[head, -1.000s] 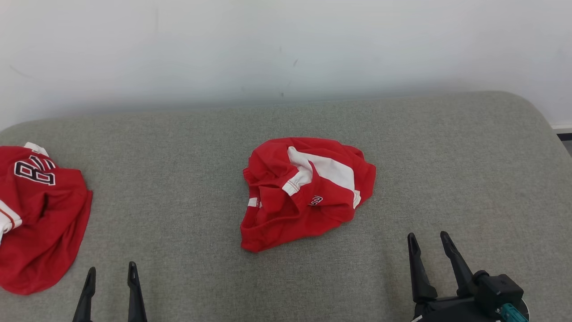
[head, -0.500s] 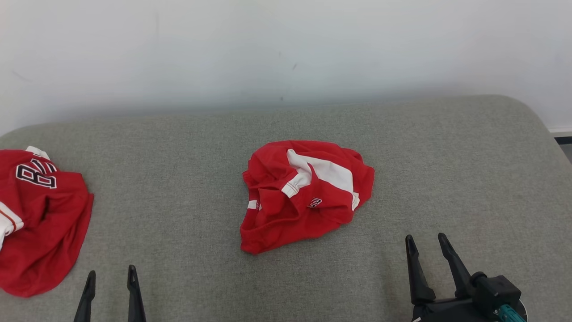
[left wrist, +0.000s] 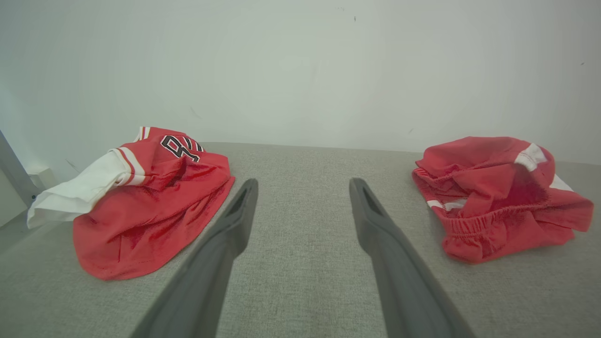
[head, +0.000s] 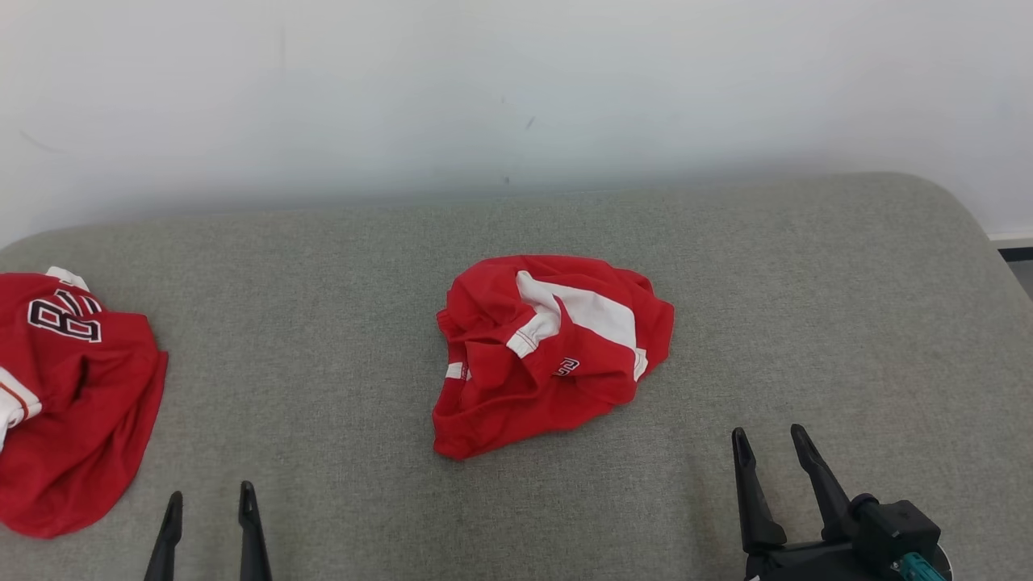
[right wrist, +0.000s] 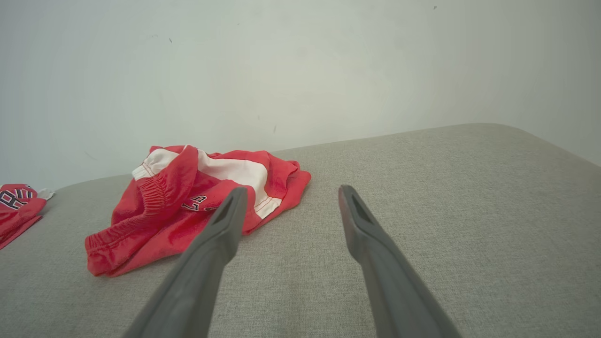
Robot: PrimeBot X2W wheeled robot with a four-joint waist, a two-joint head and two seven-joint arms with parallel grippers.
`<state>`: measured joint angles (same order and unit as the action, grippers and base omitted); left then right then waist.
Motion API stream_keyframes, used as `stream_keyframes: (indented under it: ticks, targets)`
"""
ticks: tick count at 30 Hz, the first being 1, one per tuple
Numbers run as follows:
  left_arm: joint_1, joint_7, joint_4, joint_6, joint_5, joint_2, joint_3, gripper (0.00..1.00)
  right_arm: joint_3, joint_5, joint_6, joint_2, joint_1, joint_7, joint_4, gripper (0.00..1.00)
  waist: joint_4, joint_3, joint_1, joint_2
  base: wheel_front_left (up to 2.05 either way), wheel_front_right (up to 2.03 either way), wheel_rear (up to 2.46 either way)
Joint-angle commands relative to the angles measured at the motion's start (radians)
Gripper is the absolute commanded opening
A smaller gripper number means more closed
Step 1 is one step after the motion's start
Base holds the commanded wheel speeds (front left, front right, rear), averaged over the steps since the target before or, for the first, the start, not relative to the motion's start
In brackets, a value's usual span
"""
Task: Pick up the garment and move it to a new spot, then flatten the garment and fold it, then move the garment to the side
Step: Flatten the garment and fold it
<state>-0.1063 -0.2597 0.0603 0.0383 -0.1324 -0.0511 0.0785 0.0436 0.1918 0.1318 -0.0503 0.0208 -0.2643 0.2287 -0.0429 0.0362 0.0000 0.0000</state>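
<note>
both the left gripper point(head: 210, 502) and right gripper point(head: 767, 445) gape empty, short of the crumpled shorts point(head: 549, 351) (red, white-paneled).

We are looking at a bare indoor room, seemingly a test space or a plain bedroom; we are not managing to tell which. A grey fabric-covered pad point(head: 323, 420) with rounded corners, like a mattress or sofa seat, is sitting against a plain white wall point(head: 516, 73) that is carrying a few dark scuff marks point(head: 530, 123). A pale skirting board point(head: 1014, 236) is showing at the far right. Crumpled red shorts point(head: 549, 359) and a red numbered jersey point(head: 77, 403) are lying well apart on the fabric.
</note>
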Motion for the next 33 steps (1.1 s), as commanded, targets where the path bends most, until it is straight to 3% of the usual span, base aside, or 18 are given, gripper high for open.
stream_keyframes:
  ticks: [1,15,33]
  targets:
    - [0.004,-0.006,0.005,-0.002,-0.011,0.001,-0.004,1.00,0.001,0.003,-0.002,0.001,-0.001,-0.002,0.000,1.00,0.000,0.002,0.0000,0.0000,0.00,0.00,0.00]
    - [0.276,-0.006,0.185,0.079,-0.042,0.001,-0.165,1.00,0.022,0.024,-0.002,0.001,0.042,-0.002,-0.007,1.00,-0.041,0.054,0.0000,0.0000,0.00,0.00,0.00]
    - [0.466,-0.005,0.392,0.091,-0.118,-0.001,-0.336,1.00,0.021,0.081,-0.002,0.001,0.083,-0.002,-0.008,1.00,-0.201,0.150,0.0000,0.0000,0.00,0.00,0.00]
